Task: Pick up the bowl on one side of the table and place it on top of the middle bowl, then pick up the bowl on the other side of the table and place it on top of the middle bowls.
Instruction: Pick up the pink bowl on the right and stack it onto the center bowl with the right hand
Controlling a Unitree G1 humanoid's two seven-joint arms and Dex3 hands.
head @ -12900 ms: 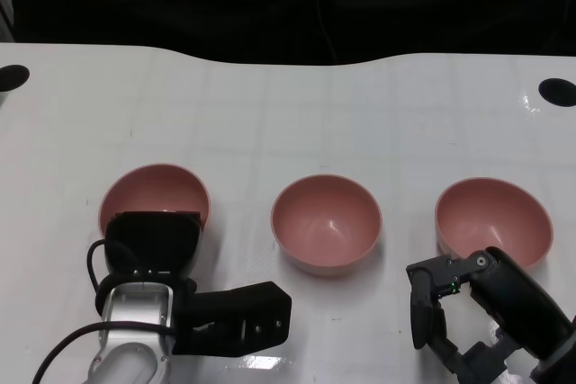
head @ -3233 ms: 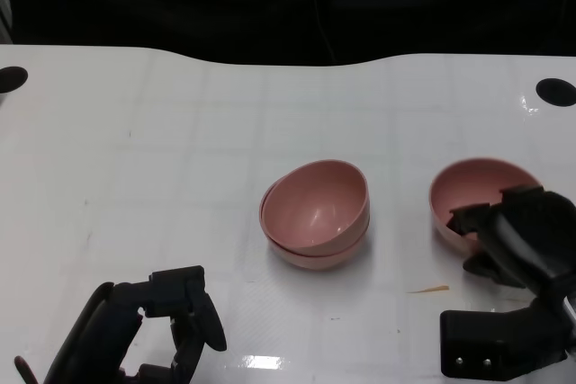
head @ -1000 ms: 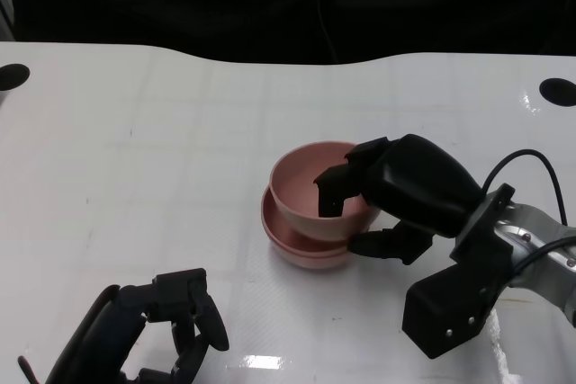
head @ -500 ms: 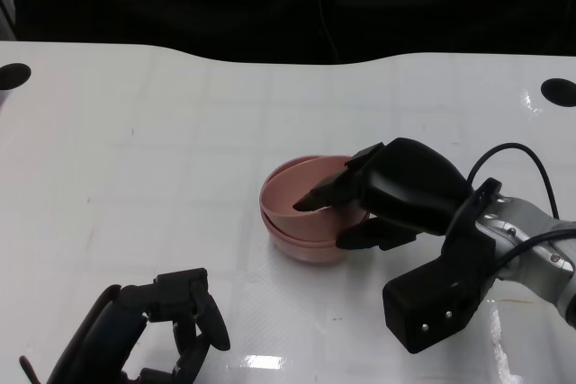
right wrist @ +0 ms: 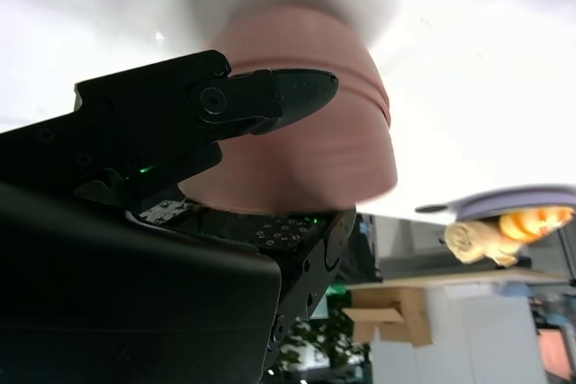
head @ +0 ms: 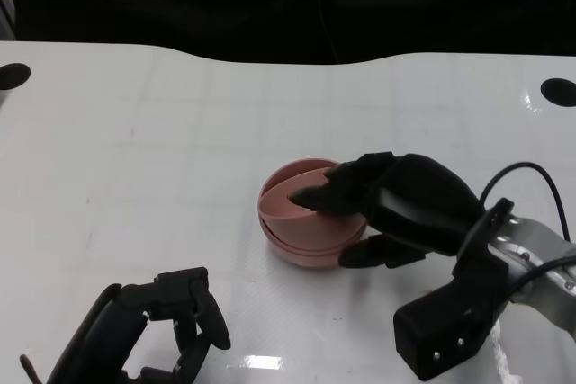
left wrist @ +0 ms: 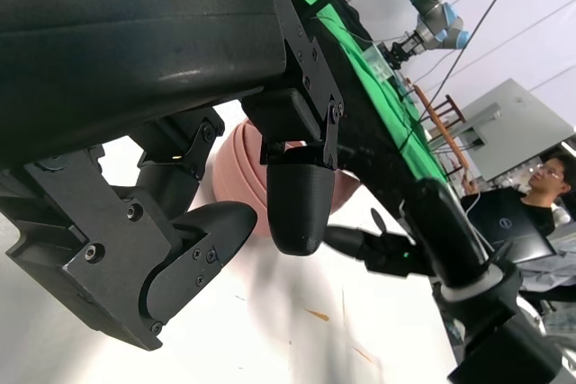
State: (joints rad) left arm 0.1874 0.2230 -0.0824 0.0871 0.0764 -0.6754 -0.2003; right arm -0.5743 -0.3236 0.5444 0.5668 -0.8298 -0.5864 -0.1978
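1. Fingers (head: 326, 193) of the right hand (head: 396, 209) reach over the near rim of the top bowl (head: 292, 197), with another finger low against the outside of the stack; this looks like a pinch on the rim, kept so the bowl can be steered down into the ones beneath, though whether the fingers truly clamp it or only rest on it cannot be told for certain.
2. Top bowl sits nested in the stack of bowls (head: 301, 245) at the middle of the table (head: 180, 132), its rim a little tilted, likely because it has not fully settled.
3. Right forearm (head: 531, 258) comes in from the robot's right and low, which lets the hand approach the stack from the side rather than from above.
4. Left hand (head: 171, 325) hangs near the table's near edge, well apart from the bowls, fingers curled inward and holding nothing, apparently parked out of the way.
5. No bowl shows at either side of the table, so the stacking seems close to done; what remains is, in my judgement, letting go cleanly.
6. A person (left wrist: 540, 188) sits beyond the table in the left wrist view.
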